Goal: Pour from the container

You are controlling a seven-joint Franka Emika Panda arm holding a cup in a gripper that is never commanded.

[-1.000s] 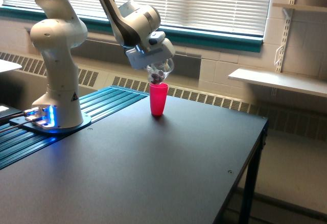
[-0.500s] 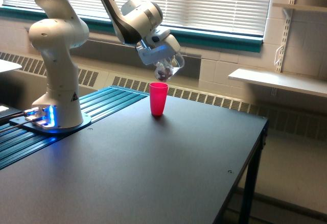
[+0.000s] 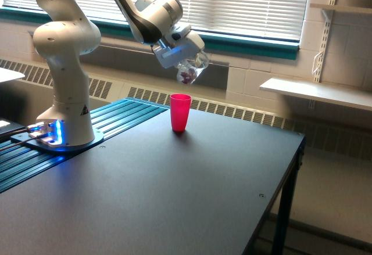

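Near the top middle, the fingers (image 3: 185,63) hold the clear cup (image 3: 189,72) tipped above the red cup (image 3: 180,112), ready for pouring.

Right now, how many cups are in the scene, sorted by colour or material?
Clear glass-like cups: 1, the container, held tilted in the gripper above the table.
Red-pink plastic cups: 1, the tumbler, upright on the table.
Total: 2 cups.

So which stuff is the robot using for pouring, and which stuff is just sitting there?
Using:
- clear cup with reddish bits inside
- gripper holding it
- red cup below

Just there:
- black table
- wall shelf
- window blinds
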